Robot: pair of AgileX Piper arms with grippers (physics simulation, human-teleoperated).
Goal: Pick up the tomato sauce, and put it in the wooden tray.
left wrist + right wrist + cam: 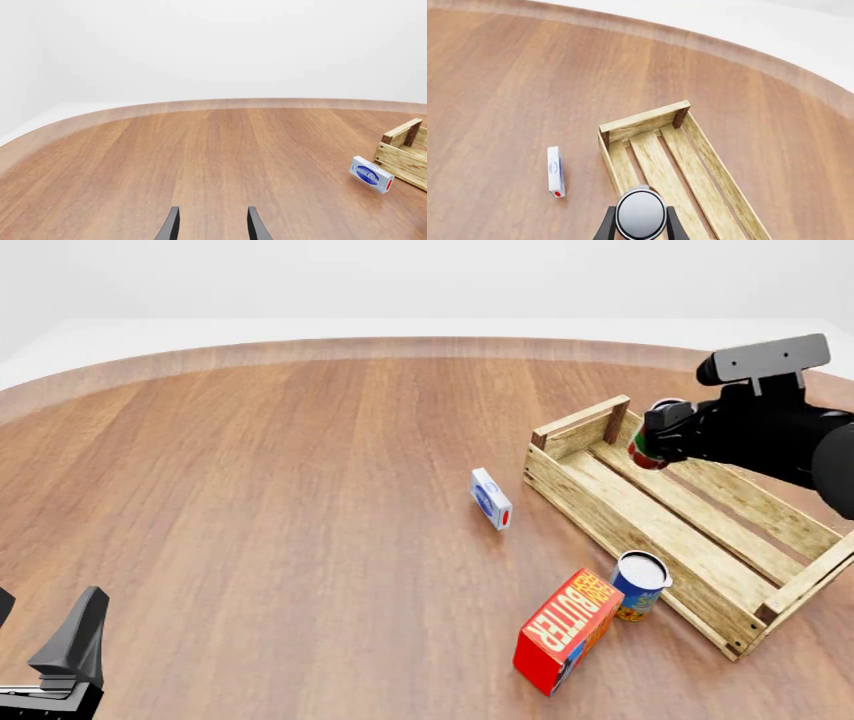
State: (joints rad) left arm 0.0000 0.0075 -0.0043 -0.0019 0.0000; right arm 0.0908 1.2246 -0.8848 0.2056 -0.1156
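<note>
Nearest the front camera, we find the left gripper [47,640] at the lower left corner, cut off by the frame edge. Its wrist view shows only two dark fingertips [172,225] spread apart with bare table [200,160] between them; they hold nothing.

We locate the right gripper [639,224] raised above the wooden tray [667,515]. Its fingers [606,227] are closed against both sides of the tomato sauce [640,214], whose silvery top fills the gap between them. From the front, the dark arm body hides most of the can; we see only a strip of its red and green label [646,447] and part of its rim, over the tray's far left end. The tray's right side is partly covered by the arm and clipped by the frame.

Outside the tray's near long wall, we note a blue-and-yellow can [638,585] just beside a tilted red butter box [567,630]; whether they touch is unclear. A small white-and-blue box [491,498] stands on the table left of the tray, its print too small to read.
</note>
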